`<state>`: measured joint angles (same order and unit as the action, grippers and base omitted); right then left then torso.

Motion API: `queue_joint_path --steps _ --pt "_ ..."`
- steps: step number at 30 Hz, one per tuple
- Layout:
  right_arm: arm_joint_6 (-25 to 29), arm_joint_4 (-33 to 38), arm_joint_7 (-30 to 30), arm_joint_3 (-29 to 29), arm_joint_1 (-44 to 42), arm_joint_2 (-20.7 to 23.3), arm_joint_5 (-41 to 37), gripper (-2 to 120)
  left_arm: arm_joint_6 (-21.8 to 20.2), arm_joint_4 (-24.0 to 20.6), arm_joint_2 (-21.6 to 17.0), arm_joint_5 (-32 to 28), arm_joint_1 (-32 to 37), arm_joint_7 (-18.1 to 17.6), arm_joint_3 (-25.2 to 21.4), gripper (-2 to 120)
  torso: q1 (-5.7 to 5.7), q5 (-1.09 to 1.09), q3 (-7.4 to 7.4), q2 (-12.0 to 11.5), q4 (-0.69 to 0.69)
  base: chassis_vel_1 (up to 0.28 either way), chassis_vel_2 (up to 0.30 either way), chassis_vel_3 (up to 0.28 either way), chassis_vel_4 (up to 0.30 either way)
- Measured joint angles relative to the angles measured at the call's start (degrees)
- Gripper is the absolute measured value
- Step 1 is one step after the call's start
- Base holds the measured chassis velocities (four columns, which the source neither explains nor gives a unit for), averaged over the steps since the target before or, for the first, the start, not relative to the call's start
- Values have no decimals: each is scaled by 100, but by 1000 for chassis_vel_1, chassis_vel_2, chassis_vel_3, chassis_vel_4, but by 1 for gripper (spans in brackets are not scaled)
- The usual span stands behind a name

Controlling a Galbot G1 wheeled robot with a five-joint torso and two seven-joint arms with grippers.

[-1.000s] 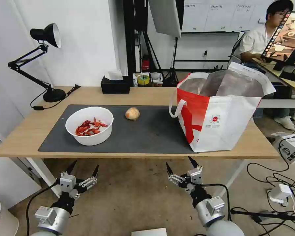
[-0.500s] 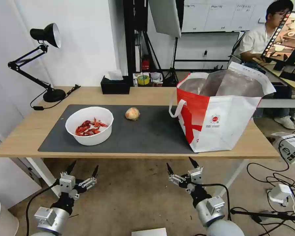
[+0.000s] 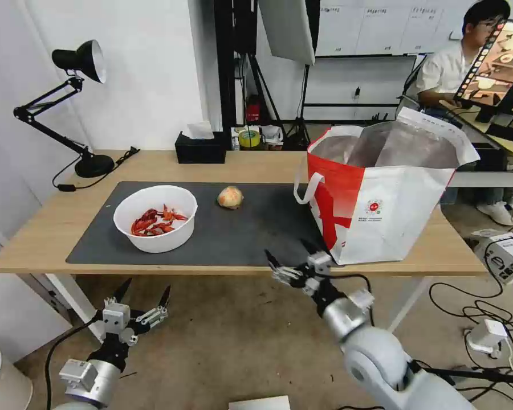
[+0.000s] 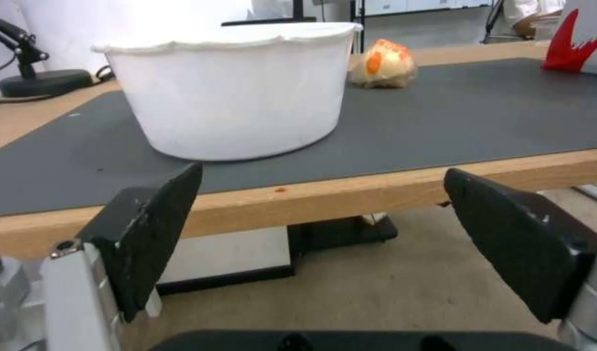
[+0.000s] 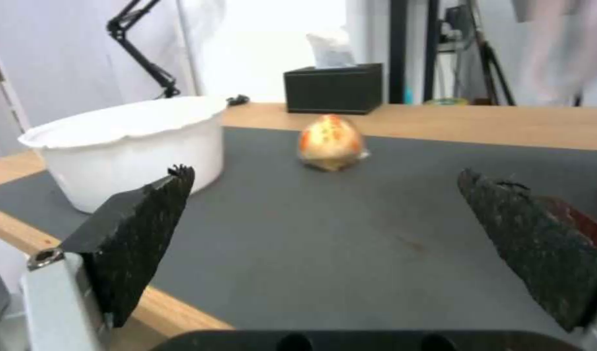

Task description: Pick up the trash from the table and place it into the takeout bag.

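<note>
Since the earlier frame the right gripper has come up from below to the near edge of the surface, while the left gripper stays low in front of that edge, under the bowl's side. Both grippers are spread wide and hold nothing.

Left to right on the dark mat: one white bowl of red crayfish shells, one round orange-beige lump just beyond and right of it, apart from it, then one takeout bag standing open at the right end, foil lining showing. One black tissue box sits at the back edge; it is not trash. So two pieces of trash are left on the surface, and one bag.

The step in hand looks like the reach for a first pick, with nothing yet grasped. In the right wrist view the lump lies ahead between the spread fingers, so the next move likely calls for carrying the right gripper forward over the mat and down around it
</note>
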<state>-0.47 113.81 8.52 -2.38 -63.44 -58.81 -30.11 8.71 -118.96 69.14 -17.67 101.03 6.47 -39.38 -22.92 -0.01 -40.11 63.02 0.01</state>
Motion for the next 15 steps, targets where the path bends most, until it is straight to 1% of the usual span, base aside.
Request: queue_joint_path --steps 2,5,6,10,12,13,15 --pt "-69 -127 43 -134 210 -190 27 100 -16 -12 -70 -32 -9 0 -4 100 0 1 0 0 -1 0 0 0 0" --pt "-139 -237 88 -243 416 -298 39 100 -25 2 -94 -85 -6 3 -9 100 0 0 0 0 -1 0 0 0 0" --pt "-171 -315 115 -318 551 -339 37 100 -27 17 -107 -110 -3 58 -33 100 0 0 0 0 -1 0 0 0 0" --pt "-218 -448 160 -449 825 -386 11 100 -30 31 -129 -138 -5 98 -53 100 0 0 1 0 -1 0 0 0 0" --pt "-284 -642 212 -647 1218 -433 -93 100 -38 66 -148 -149 -33 105 -62 100 0 0 0 0 -1 0 0 0 0" --pt "-284 -642 212 -647 1218 -433 -93 100 -38 66 -148 -149 -33 105 -62 100 0 0 0 0 -1 0 0 0 0" --pt "-354 -916 279 -870 1671 -518 -217 100 -48 97 -141 -151 -53 105 -63 100 0 0 0 0 -1 0 0 0 0"
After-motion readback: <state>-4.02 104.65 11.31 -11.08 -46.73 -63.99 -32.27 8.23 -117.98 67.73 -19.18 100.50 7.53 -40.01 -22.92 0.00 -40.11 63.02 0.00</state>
